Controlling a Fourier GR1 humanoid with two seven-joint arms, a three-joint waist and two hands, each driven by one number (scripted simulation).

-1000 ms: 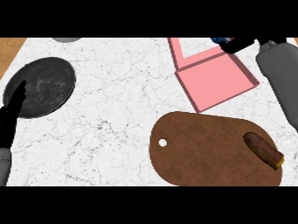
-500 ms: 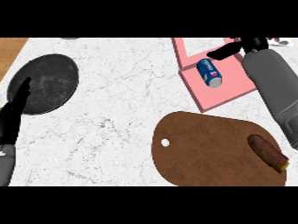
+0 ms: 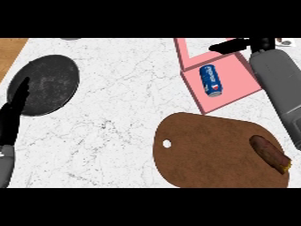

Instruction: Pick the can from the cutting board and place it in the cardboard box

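The blue can [image 3: 211, 80] lay on its side inside the pink cardboard box [image 3: 237, 84], apart from the brown cutting board [image 3: 211, 150]. The box's far end ran out of view at the top edge. The right robot hand [image 3: 234, 45] hovered above the box, fingers straight and apart, holding nothing; its grey forearm reached the box's right corner. The left robot hand [image 3: 9, 119] rested at the left edge of the white bench [image 3: 126, 97], fingers straight, overlapping a dark round plate [image 3: 45, 84]. A brown, oblong item [image 3: 270, 153] lay on the board, hard to identify.
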